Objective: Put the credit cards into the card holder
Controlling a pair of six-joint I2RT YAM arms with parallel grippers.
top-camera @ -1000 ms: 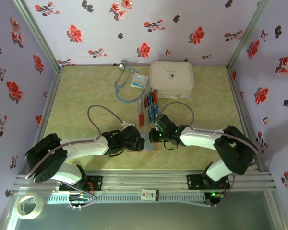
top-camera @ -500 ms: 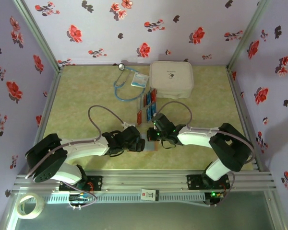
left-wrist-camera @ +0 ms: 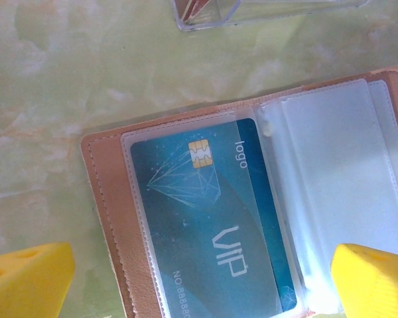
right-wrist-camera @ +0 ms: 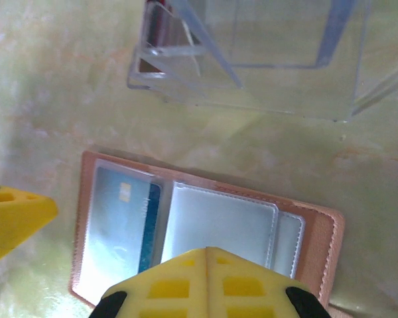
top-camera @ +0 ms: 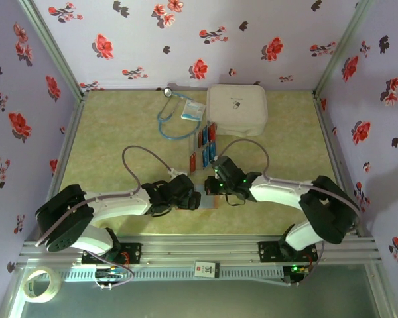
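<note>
Unfolded card holder (left-wrist-camera: 111,218) lies lengthwise between wide-apart left fingers (left-wrist-camera: 26,281); right fingers (right-wrist-camera: 205,285) closed.

The tan-brown leather-like card holder (left-wrist-camera: 113,199) lies open toward the front of the mottled green counter (top-camera: 106,146). A blue plastic credit card (left-wrist-camera: 212,225) sits in its left sleeve. Just behind stands a clear plastic tray (top-camera: 198,159) holding red and blue credit cards (top-camera: 206,140). Farther back sits a white rounded case (top-camera: 237,109), with a blue stethoscope (top-camera: 169,93) to its left.
</note>
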